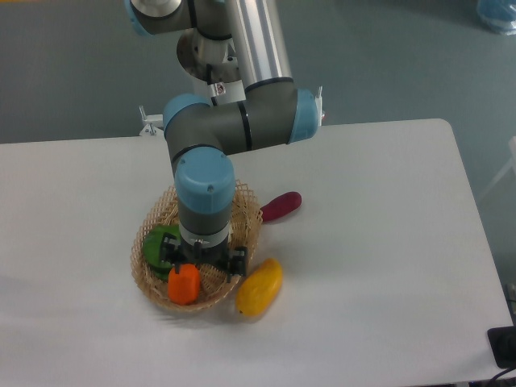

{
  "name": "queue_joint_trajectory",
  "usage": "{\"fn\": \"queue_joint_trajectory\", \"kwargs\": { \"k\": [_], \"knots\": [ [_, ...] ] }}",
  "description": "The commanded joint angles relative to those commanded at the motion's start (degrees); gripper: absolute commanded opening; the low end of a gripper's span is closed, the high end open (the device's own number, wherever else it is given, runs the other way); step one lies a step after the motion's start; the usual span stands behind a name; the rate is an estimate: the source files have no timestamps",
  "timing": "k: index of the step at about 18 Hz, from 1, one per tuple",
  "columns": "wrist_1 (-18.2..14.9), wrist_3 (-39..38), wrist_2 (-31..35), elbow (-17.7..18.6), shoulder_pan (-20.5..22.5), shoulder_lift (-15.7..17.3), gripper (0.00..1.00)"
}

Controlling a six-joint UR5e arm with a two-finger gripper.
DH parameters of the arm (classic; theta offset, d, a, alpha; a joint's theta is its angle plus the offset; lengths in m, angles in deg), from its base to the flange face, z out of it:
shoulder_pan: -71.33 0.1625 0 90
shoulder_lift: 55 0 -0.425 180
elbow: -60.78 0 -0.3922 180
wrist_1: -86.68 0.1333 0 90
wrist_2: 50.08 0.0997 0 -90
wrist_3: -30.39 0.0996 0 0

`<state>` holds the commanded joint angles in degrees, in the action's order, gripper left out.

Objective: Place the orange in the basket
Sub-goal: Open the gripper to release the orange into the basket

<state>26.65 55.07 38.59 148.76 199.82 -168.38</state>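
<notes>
The basket (156,216) is a tan woven wicker oval on the white table, just below the arm. My gripper (189,274) points straight down over its front half. The orange (184,286) sits right under the gripper body, inside the basket's front rim. The fingers are open and do not hold it. The orange rests in the basket.
A green round object (160,242) lies inside the basket at its left. A yellow mango-like fruit (260,288) lies on the table against the basket's front right. A dark red elongated object (280,205) lies just right of the basket's back rim.
</notes>
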Motion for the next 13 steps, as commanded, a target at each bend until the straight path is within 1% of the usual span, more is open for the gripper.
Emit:
{"fn": "queue_joint_trajectory", "kwargs": {
  "k": [2, 5, 6, 9, 10, 13],
  "knots": [
    [-0.52, 4.47, 2.72, -0.53, 1.92, 1.05, 1.0],
    [-0.61, 9.14, 3.26, -0.18, 5.0, 2.9, 1.0],
    [-1.14, 12.64, 3.18, -0.09, 6.23, 4.03, 1.0],
    [-1.32, 22.05, 3.35, 0.17, 6.95, 5.54, 1.0],
    [-1.32, 23.55, 3.35, 0.17, 7.38, 5.89, 1.0],
    [-1.32, 23.83, 3.18, 0.17, 7.91, 6.5, 1.0]
  ]
}}
